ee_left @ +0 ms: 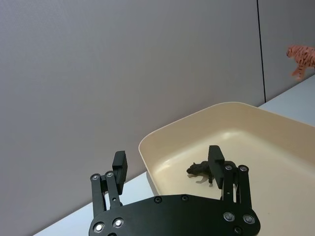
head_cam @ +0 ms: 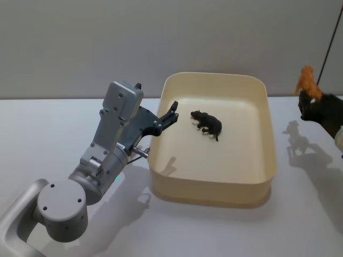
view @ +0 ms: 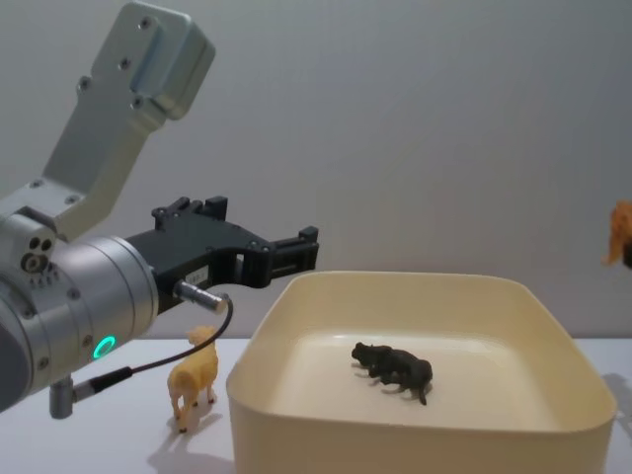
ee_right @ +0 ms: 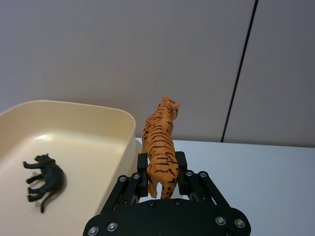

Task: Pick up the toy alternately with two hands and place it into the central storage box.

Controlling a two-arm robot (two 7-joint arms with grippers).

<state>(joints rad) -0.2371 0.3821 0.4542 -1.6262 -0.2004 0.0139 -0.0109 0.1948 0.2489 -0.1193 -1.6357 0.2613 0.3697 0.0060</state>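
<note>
The cream-yellow storage box (head_cam: 266, 140) stands mid-table. A dark toy animal (head_cam: 207, 124) lies on its side inside, also seen on the box floor (view: 395, 367). My left gripper (head_cam: 167, 119) hovers open and empty over the box's left rim (ee_left: 147, 142); its fingers (ee_left: 119, 164) are spread wide. My right gripper (ee_right: 161, 169) is shut on an orange striped toy tiger (ee_right: 160, 142), held in the air to the right of the box (head_cam: 308, 81). A tan toy animal (view: 195, 380) stands on the table left of the box, under the left arm.
The white table (head_cam: 300, 214) runs around the box, with a grey wall behind. The thick silver left arm (head_cam: 102, 160) with its green ring light (view: 102, 347) crosses the table's left side.
</note>
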